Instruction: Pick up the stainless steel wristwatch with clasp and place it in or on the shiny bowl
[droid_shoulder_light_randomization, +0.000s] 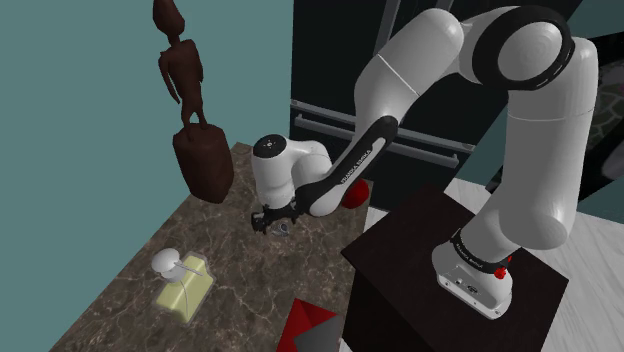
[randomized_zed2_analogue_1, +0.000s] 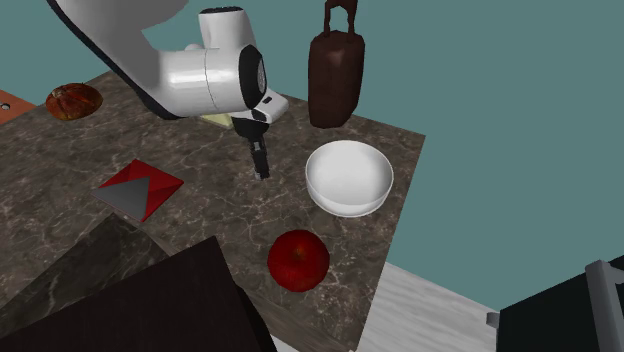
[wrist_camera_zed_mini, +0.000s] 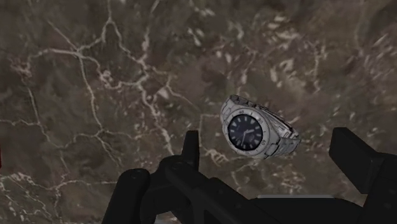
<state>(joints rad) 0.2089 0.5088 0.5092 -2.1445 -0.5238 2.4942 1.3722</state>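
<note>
Wristwatch (wrist_camera_zed_mini: 257, 132): lies flat on the dark, white-veined stone counter (wrist_camera_zed_mini: 95, 76), right of centre in the wrist view. It sits between the gripper's (randomized_zed2_analogue_1: 262, 168) fingers, which stand apart and touch nothing.

Risks for you: the round metal case and slick linked band could skid or pivot if you close off-centre, and its low profile invites scraping the stone.

Bowl (randomized_zed2_analogue_1: 345, 205): white, glossy, round, right of centre in the second exterior view.
</note>
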